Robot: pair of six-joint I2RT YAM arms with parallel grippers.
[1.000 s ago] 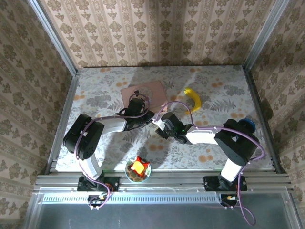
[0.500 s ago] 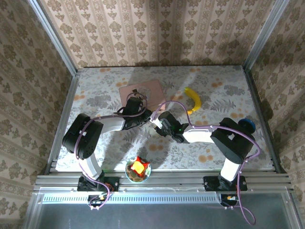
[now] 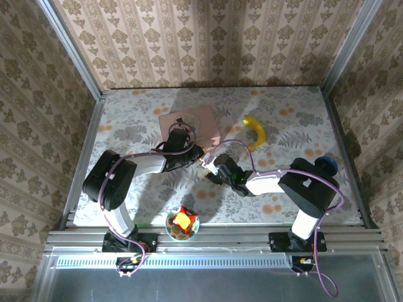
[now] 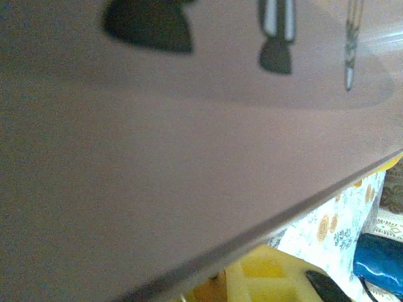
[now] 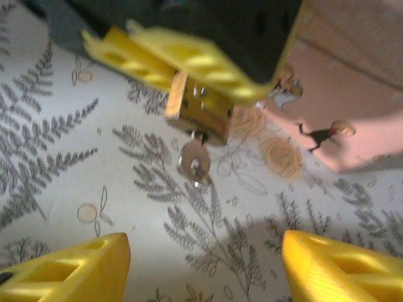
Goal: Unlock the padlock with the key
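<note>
left arm (image 3: pixel 112 179) & right arm (image 3: pixel 307 189): blk/wht, purple cables (image 3: pixel 234 142), yellow end effector fingers (image 5: pixel 63 267)

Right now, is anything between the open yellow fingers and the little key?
Nothing visible. The key sticks out of the padlock held by the left gripper, and only patterned table lies between it and the open right gripper.

The worktop (image 3: pixel 126 116) is being lit brightly but unevenly from above; soft shadows are being cast close around the pink box (image 3: pixel 203 119). Against the box, the left wrist view is being blurred and dimmed. The padlock (image 5: pixel 200 112) beside it is being smeared slightly.
</note>
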